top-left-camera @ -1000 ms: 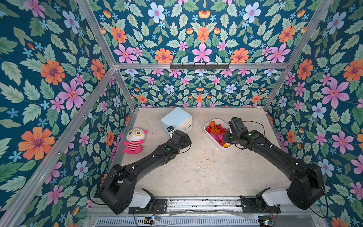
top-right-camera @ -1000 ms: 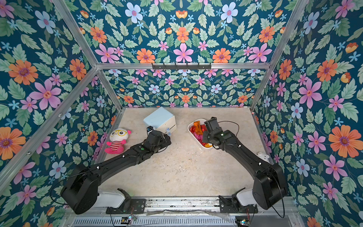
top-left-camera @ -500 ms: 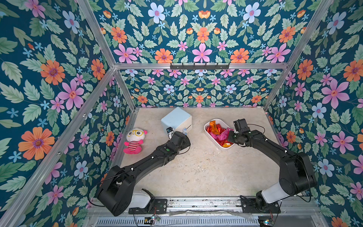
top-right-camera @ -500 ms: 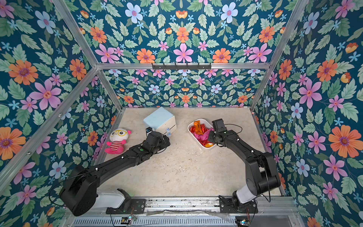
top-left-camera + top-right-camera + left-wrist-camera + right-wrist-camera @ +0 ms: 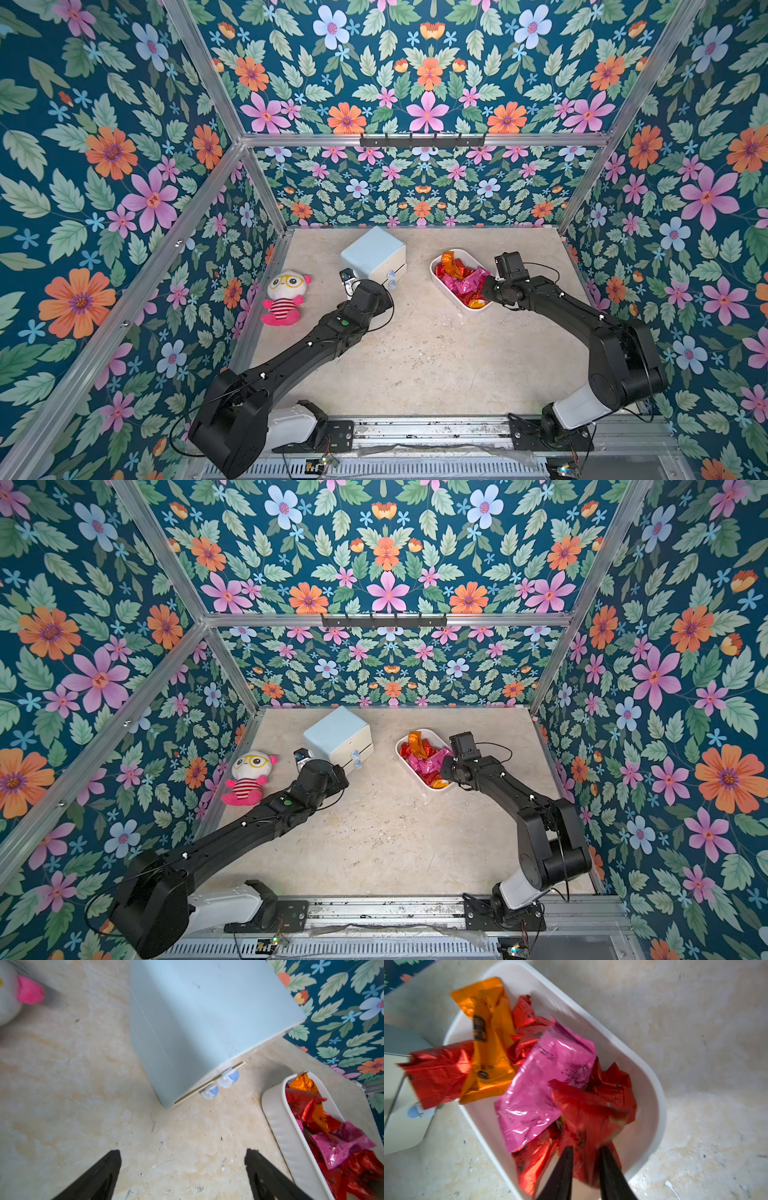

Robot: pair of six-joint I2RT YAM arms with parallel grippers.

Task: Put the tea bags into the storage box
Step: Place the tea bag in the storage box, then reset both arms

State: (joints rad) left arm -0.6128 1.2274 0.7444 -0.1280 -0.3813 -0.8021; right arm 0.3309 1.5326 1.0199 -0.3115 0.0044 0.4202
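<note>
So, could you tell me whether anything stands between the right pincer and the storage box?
Nothing visible does. The right pincer hangs directly over the storage box, its jaws slightly apart just above a red tea bag on the pile inside.

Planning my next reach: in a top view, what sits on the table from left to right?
Plush toy → left gripper → pale blue drawer cabinet → storage box full of tea bags → right gripper.
</note>
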